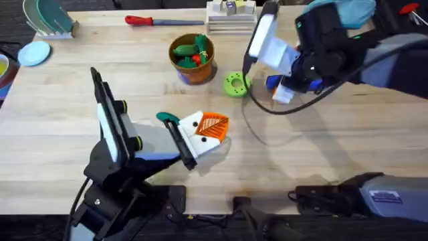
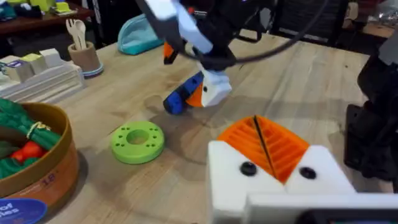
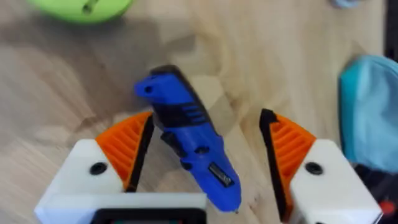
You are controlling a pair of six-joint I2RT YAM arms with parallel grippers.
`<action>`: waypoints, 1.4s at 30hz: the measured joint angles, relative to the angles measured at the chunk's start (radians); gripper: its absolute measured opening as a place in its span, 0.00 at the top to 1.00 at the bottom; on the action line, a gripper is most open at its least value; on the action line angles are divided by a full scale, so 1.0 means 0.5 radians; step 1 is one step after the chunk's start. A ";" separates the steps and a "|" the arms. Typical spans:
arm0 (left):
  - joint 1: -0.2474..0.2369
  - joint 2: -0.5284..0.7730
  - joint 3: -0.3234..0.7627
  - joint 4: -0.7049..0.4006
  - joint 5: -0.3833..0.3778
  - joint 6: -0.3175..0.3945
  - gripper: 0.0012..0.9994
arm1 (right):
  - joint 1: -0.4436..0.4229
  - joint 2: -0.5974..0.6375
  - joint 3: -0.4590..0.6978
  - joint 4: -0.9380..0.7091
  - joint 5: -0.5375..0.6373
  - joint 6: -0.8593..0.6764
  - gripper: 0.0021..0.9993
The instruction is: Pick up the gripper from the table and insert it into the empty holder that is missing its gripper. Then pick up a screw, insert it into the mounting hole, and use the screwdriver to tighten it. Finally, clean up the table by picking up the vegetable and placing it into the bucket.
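Wooden table (image 1: 321,154), right claw (image 3: 208,155) spread astride half-hidden screwdriver (image 3: 186,146); left claw (image 1: 204,130) state unclear.

One blue screwdriver (image 1: 274,83), one terracotta bucket (image 1: 194,59), one green disc (image 1: 235,84), one red-handled tool (image 1: 160,21), two grippers.

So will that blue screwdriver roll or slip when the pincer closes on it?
The screwdriver looks bent and uneven, so lying flat on the table it is unlikely to roll if nudged. It looks rigid, not floppy. The right pincer stands open astride it, and the ribbed orange pads should probably curb slipping.
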 joint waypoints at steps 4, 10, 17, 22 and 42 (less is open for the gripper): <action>0.000 0.000 0.000 0.000 0.000 0.004 0.95 | 0.000 -0.180 0.000 -0.001 -0.008 0.265 0.01; 0.000 0.000 0.000 0.000 0.000 0.002 0.05 | 0.000 -0.435 0.005 -0.004 -0.021 0.600 0.01; 0.000 0.000 0.000 0.019 -0.017 0.004 0.01 | 0.000 -0.602 0.005 -0.025 -0.036 0.928 0.01; 0.000 0.000 0.082 -0.152 -0.218 -0.115 0.01 | 0.000 -0.613 0.006 -0.083 -0.142 1.037 0.01; 0.000 1.174 1.958 -2.264 -1.646 -0.617 0.01 | 0.009 -0.613 0.006 -0.011 -0.389 1.104 0.01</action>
